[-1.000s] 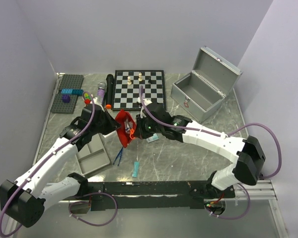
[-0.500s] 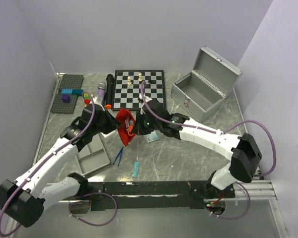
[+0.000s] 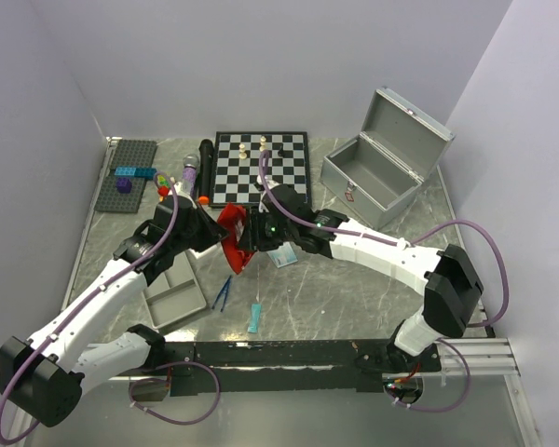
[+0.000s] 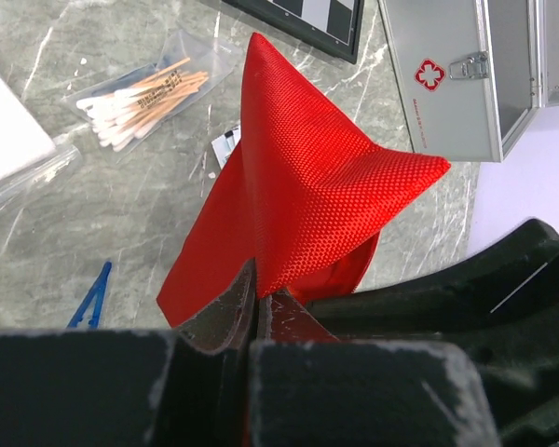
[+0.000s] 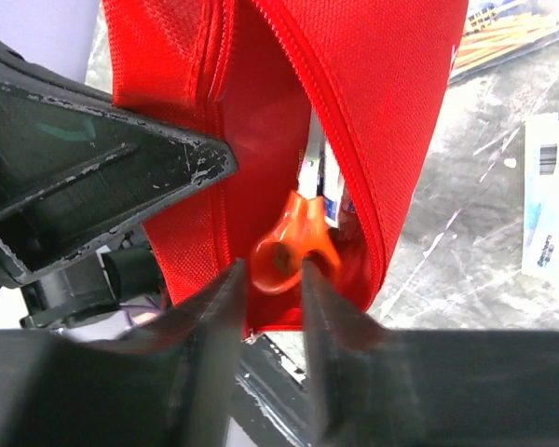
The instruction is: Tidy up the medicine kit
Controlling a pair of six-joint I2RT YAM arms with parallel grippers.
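Both arms stretched inward, grippers meeting tip to tip.
The left gripper (image 4: 254, 291) is pinched tight on the red pouch (image 4: 317, 177); opposite it, the right gripper (image 5: 270, 279) has its jaws slightly parted.

Medicine kit (image 3: 359, 200) (lid up) — right of chessboard (image 3: 238, 172).

Passable over bare tabletop (image 3: 354, 298) at near-right, up to open medicine kit (image 3: 368, 182). Blocked at centre by red pouch (image 3: 231, 228), behind by chessboard (image 3: 238, 172), at left by grey tray (image 3: 172, 293).
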